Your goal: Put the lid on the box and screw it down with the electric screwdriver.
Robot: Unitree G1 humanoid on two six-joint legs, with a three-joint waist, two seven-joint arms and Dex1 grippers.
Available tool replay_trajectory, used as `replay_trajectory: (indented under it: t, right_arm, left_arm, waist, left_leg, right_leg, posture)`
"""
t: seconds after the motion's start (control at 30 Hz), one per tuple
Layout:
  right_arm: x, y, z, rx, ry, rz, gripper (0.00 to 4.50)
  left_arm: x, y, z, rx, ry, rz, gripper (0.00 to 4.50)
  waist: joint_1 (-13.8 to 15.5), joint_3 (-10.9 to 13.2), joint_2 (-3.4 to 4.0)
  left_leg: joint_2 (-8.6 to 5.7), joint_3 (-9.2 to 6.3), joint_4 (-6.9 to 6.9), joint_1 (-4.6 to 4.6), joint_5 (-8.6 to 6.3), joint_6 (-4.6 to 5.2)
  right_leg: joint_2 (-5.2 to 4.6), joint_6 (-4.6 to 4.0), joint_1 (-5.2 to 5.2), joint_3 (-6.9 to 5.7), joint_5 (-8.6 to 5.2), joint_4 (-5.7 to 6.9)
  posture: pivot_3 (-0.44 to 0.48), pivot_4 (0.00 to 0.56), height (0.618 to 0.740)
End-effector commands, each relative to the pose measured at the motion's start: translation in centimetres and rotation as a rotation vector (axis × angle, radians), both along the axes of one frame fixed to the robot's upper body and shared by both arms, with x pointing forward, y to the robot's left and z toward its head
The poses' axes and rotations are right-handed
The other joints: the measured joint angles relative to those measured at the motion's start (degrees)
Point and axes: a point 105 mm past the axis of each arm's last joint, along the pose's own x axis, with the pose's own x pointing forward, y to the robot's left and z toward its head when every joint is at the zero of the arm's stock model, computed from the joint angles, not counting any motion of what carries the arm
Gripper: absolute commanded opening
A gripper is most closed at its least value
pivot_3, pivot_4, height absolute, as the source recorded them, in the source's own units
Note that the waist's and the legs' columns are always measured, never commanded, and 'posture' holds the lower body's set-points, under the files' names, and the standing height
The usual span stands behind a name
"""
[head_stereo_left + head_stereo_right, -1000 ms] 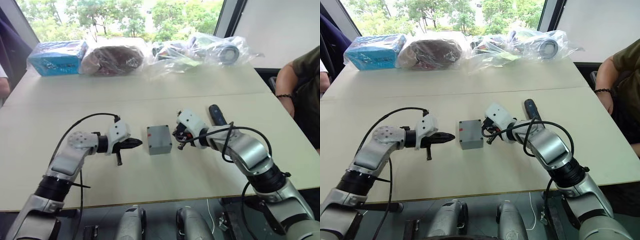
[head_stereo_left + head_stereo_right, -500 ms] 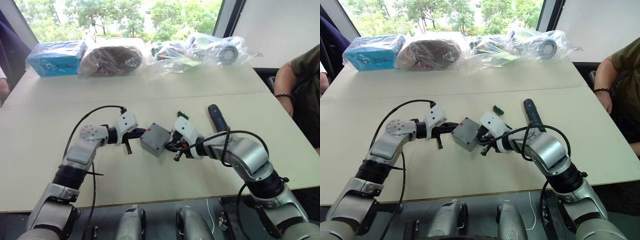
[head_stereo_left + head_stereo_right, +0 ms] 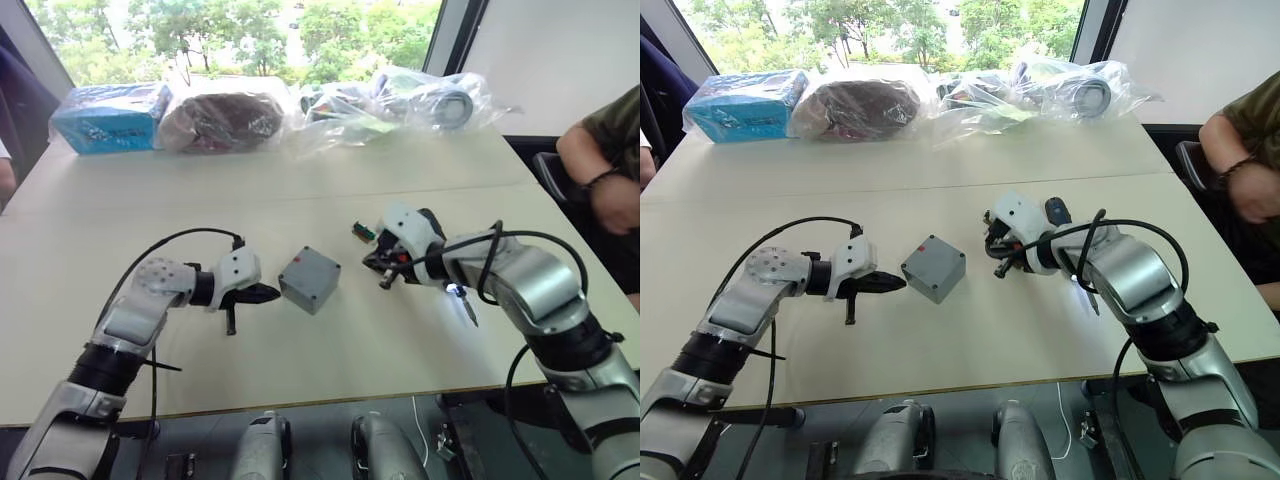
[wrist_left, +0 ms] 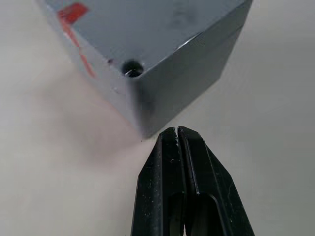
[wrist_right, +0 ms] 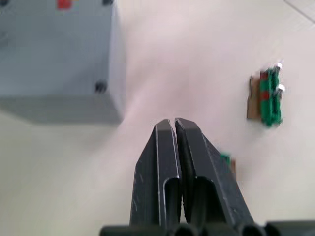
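Note:
The grey box (image 3: 316, 297) stands on the table turned corner-on, with the lid (image 3: 312, 268) lying on top; a small red mark shows on the lid's face and a screw hole (image 4: 132, 69) at one corner. My left gripper (image 3: 272, 293) is shut and empty, its tip just left of the box's near corner, apart from it. Right of the box, my right gripper (image 3: 376, 264) is also shut and empty. The electric screwdriver (image 3: 431, 219) lies on the table under my right forearm, its lit bit end (image 3: 464, 305) pointing at me.
Small green-red parts (image 5: 268, 96) lie on the table by my right gripper. Plastic bags (image 3: 400, 95) and a blue carton (image 3: 112, 115) line the far edge. A person's arm (image 3: 605, 165) is at the right side of the table.
Half a second ago both grippers pressed the tilted box between them. Now the box rests flat, turned from its earlier square position, and both grippers have drawn apart from it.

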Motion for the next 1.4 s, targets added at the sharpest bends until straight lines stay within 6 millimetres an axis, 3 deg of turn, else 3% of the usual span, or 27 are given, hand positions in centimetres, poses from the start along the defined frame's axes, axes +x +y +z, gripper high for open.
replay_trajectory:
  t: [0.03,0.33,0.7,0.93,1.1,1.27,1.37,1.4]
  right_arm:
    - [0.8,1.5,0.8,0.036,-0.077,0.050,0.09]
    - [-1.0,3.6,-1.8,0.025,-0.030,0.184,0.09]
    - [-3.3,3.9,-1.8,0.046,0.001,0.218,0.09]
    - [-3.2,3.4,-1.4,0.032,-0.043,0.187,0.09]
    - [-1.9,1.3,2.5,0.138,-0.265,0.074,0.09]
    - [-0.2,-0.9,4.1,0.168,-0.343,-0.039,0.09]
    - [1.5,-1.9,4.3,0.210,-0.323,-0.121,0.82]
    - [2.1,-2.2,4.3,0.215,-0.318,-0.142,1.25]
  left_arm:
    - [0.4,-0.8,1.4,-0.038,-0.053,0.006,0.00]
    - [1.7,-1.2,1.8,-0.035,-0.094,0.038,0.00]
    - [1.9,-0.8,1.7,-0.019,-0.096,0.041,0.00]
    - [2.0,-0.2,2.0,-0.008,-0.096,0.050,0.00]
    - [1.4,0.8,4.8,-0.044,-0.106,0.031,0.00]
    - [1.8,0.5,8.7,-0.126,-0.162,0.021,0.00]
    - [2.5,-0.2,10.7,-0.173,-0.211,0.025,0.00]
    - [2.7,-0.6,11.2,-0.188,-0.227,0.022,0.00]
  waist:
    - [0.1,0.0,0.00]
    - [0.3,0.0,0.00]
    - [0.2,0.0,0.00]
    - [0.2,0.0,0.00]
    - [0.2,0.0,0.00]
    - [0.4,0.0,-0.01]
    - [0.3,0.0,-0.02]
    - [0.2,0.0,-0.02]
  left_leg:
    - [-0.01,0.01,0.00,0.00,0.00,0.00]
    - [-0.02,0.00,0.04,0.00,0.00,0.00]
    - [-0.01,-0.01,0.04,0.02,0.00,0.00]
    - [-0.01,-0.01,0.05,0.03,0.00,0.00]
    - [-0.01,-0.01,0.04,0.03,0.00,0.00]
    - [-0.02,-0.02,0.08,0.02,0.01,-0.02]
    - [-0.04,-0.01,0.10,0.03,0.01,-0.02]
    - [-0.04,-0.01,0.10,0.04,0.02,-0.03]
  right_leg:
    - [-0.01,0.00,0.00,0.01,0.00,0.01]
    - [0.00,0.00,0.00,0.00,0.00,0.06]
    - [0.00,0.00,0.00,-0.01,0.00,0.12]
    - [0.00,-0.01,-0.01,0.00,0.00,0.15]
    - [0.00,-0.01,-0.02,0.00,-0.01,0.15]
    - [-0.02,0.00,0.00,0.00,0.00,0.19]
    - [-0.02,0.00,0.00,0.01,0.00,0.23]
    - [-0.01,0.00,0.00,0.01,0.00,0.26]
  posture:
    - [0.000,0.150,0.740]
    - [0.000,0.150,0.740]
    - [0.000,0.150,0.740]
    - [0.000,0.150,0.740]
    - [0.000,0.150,0.740]
    - [0.000,0.150,0.740]
    - [0.000,0.150,0.740]
    - [0.000,0.150,0.740]
